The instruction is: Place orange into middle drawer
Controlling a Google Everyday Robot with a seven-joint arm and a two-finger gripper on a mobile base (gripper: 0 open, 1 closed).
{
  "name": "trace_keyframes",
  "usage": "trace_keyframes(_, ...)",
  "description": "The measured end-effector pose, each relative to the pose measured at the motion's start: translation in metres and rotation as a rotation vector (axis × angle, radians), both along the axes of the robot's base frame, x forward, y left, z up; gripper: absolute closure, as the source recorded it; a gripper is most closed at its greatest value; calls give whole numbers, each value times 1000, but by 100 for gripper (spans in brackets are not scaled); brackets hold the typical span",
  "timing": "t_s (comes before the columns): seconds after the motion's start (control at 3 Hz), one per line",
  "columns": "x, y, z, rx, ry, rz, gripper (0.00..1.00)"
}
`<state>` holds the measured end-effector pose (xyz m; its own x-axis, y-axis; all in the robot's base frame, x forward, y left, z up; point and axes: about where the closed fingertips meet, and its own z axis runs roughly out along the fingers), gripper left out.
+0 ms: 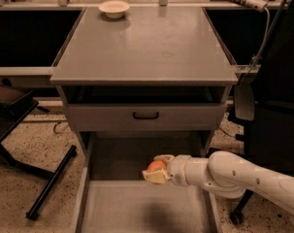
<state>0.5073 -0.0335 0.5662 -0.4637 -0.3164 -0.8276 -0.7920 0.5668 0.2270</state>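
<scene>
Orange fruit (157,165): small, round and smooth. It is held in the cream two-finger gripper (152,168), up in the air over the back edge of the wide grey middle drawer (137,210), near the middle of that edge.
Gripper: it sits at the end of the arm, just over the back edge of the middle drawer. Its fingers (156,177) are squeezed on the orange fruit, one on its near side and one on its far side.
Middle drawer: it is pulled out toward the camera. It has a flat floor and low walls on the left and right sides.
Arm: the fat white robot arm (234,174) comes in from the lower right corner and reaches left over the right wall of the middle drawer.
Drawer front: a grey drawer front with a small black handle (145,115) is just above the gripper.
Cabinet top: the flat grey cabinet top (146,47) is above the drawer front.
Bowl: a shallow cream-white bowl (114,8) stands near the back left corner of the cabinet top, well apart from the orange fruit.
Floor: a speckled stone floor (25,149) lies to the left of the cabinet. A long black metal bar (51,183) lies on it, near the left wall of the middle drawer.
</scene>
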Motion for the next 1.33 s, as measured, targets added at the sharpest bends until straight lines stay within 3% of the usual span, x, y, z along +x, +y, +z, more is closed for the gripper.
trace_keyframes(0.33, 7, 8, -37, -20, 31, -18, 100)
trace_keyframes(0.67, 4, 18, -69, 1, 95, -23, 100)
trace_keyframes(1.0, -8, 27, -95, 57, 187, -17, 100)
trace_keyframes(1.33, -30, 46, -121, 131, 273, 29, 100)
